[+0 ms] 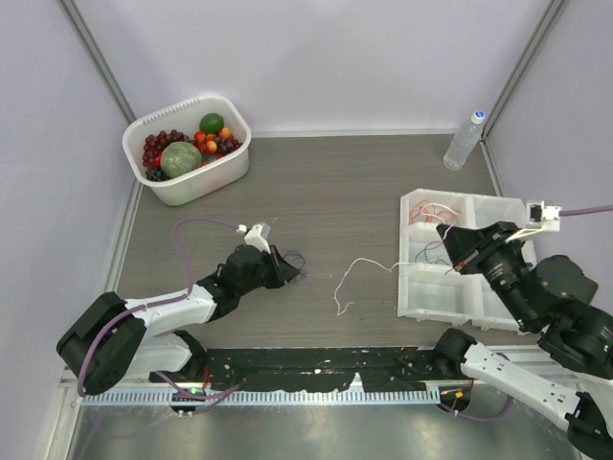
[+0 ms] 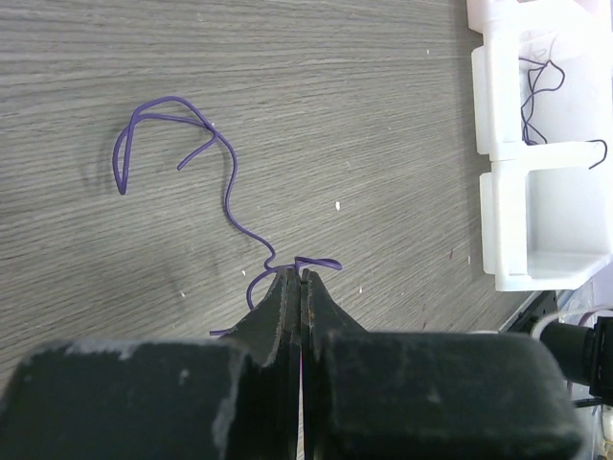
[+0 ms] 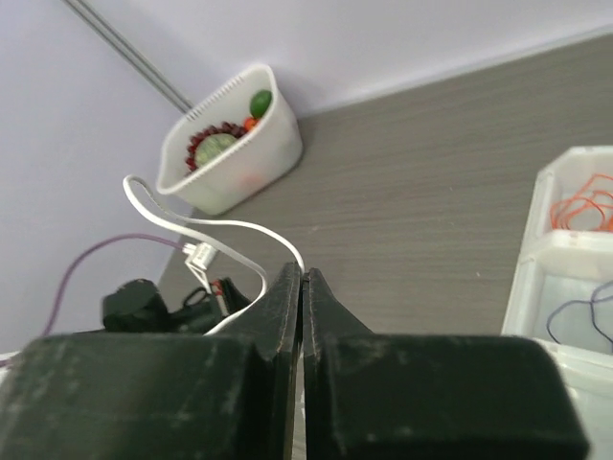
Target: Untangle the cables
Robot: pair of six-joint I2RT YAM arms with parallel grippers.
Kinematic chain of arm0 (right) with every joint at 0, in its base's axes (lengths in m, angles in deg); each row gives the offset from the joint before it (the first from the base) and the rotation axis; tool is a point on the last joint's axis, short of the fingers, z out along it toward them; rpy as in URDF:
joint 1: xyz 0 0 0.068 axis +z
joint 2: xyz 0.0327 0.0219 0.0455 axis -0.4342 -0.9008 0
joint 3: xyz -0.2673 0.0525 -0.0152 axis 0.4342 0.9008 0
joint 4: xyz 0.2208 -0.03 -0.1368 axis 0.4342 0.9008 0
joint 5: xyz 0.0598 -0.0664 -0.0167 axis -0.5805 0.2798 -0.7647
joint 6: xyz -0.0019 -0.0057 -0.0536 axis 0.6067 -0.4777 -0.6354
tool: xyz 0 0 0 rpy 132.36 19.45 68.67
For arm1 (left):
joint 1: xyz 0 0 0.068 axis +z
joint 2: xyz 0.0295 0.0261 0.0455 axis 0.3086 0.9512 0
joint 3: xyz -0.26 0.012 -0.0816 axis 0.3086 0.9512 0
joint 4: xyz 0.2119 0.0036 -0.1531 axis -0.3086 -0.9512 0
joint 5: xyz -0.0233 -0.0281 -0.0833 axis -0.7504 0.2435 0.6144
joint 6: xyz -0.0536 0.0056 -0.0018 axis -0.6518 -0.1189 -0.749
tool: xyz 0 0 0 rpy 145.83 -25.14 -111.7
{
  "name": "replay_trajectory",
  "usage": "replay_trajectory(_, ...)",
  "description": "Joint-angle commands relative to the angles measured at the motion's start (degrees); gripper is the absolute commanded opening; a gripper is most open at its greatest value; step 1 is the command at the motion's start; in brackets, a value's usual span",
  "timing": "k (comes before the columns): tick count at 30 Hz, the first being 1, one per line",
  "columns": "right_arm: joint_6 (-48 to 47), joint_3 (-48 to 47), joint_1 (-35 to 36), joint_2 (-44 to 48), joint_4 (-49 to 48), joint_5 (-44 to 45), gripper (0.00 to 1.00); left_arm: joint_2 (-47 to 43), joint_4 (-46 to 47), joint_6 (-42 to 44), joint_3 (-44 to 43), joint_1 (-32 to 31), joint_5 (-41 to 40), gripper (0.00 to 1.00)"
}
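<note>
Left wrist view: my left fingers (image 2: 302, 280) are pressed together, pinching the near end of the purple cable (image 2: 230, 196). A small kink of it sticks out on either side of the tips. The rest squiggles away flat on the grey counter (image 2: 383, 96) and ends in an open loop, well apart from everything else. At the right edge is the white tray (image 2: 498, 144), with a dark cable (image 2: 536, 91) curled in one of its compartments.

Right wrist view: my right fingers (image 3: 303, 276) are also pressed together, and the white cable (image 3: 239, 225) runs right into the seam at the tips, so it looks pinched there. It loops out to the left in a wide bend. To the right, the tray has orange cables (image 3: 589, 201) bunched in the far compartment and a dark strand in the next one nearer me.

Top view: the left fingers are low at the counter's left-middle, with the purple cable just at the tips. The right fingers sit over the tray's left compartments. The white cable trails from the tray's left rim out onto the counter between the two arms. A white basket (image 1: 230, 153) of fruit is at the far left, and a clear bottle (image 1: 464, 140) stands at the far right near the wall.
</note>
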Motion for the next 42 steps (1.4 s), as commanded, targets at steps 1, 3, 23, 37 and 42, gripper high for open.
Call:
replay_trajectory(1, 2.86, 2.55, 0.18, 2.06, 3.15, 3.21, 0.01, -1.01, 3.42, 0.87, 0.47, 0.27, 0.92, 0.00)
replay_trajectory(3, 3.30, 2.38, 0.18, 3.72, 3.95, 4.79, 0.01, -0.57, 3.42, 0.78, 0.29, 0.27, 1.01, 0.00)
replay_trajectory(23, -3.81, -13.52, 0.18, 0.57, 9.06, 25.27, 0.01, 2.16, 3.86, 0.96, -0.93, 0.71, 2.85, 0.00)
replay_trajectory(37, -16.47, -22.85, 0.27, -12.08, -0.01, 24.30, 0.01, 5.41, 4.56, 0.17, -1.99, 2.38, 5.66, 0.00)
replay_trajectory(42, -15.34, -18.73, 0.27, -9.20, 1.22, 26.06, 0.01, 5.67, 5.18, -0.18, -1.73, 2.73, 6.11, 0.00)
